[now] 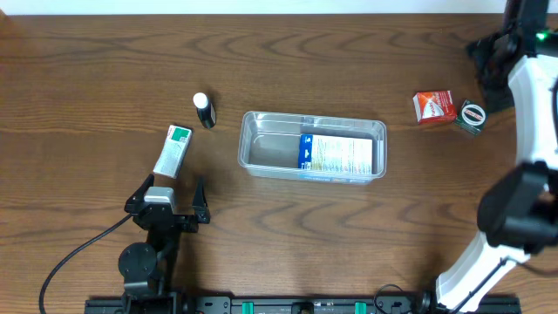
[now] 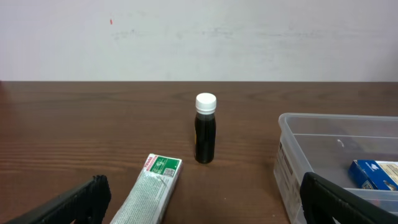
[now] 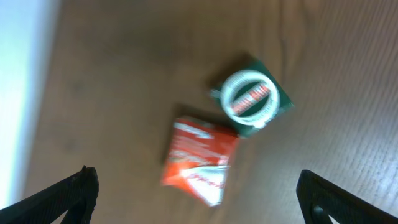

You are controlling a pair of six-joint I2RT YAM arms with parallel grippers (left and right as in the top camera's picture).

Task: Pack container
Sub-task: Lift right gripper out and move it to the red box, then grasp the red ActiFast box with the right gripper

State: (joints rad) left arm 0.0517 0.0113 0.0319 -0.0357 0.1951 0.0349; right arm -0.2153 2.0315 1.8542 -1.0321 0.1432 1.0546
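Bright, even light from above, with short soft shadows on the desk [image 1: 366, 235] and a pale sheen on the clear container [image 1: 248, 146]. Left wrist view sharp. Right wrist view blurred: red packet [image 3: 199, 160] and green box [image 3: 252, 99] smeared, lettering unreadable.

I work over a dark brown wood-grain table [image 1: 87, 78] whose far edge meets a plain white wall [image 2: 261, 37] bearing one small red speck [image 2: 111, 22], all under even light.

Your right wrist view's smeared, so you can't read the red packet [image 3: 199, 160] or green box [image 3: 252, 99]. Left wrist view chops the container [image 2: 289, 158] at the right edge, white carton [image 2: 152, 190] at the bottom.
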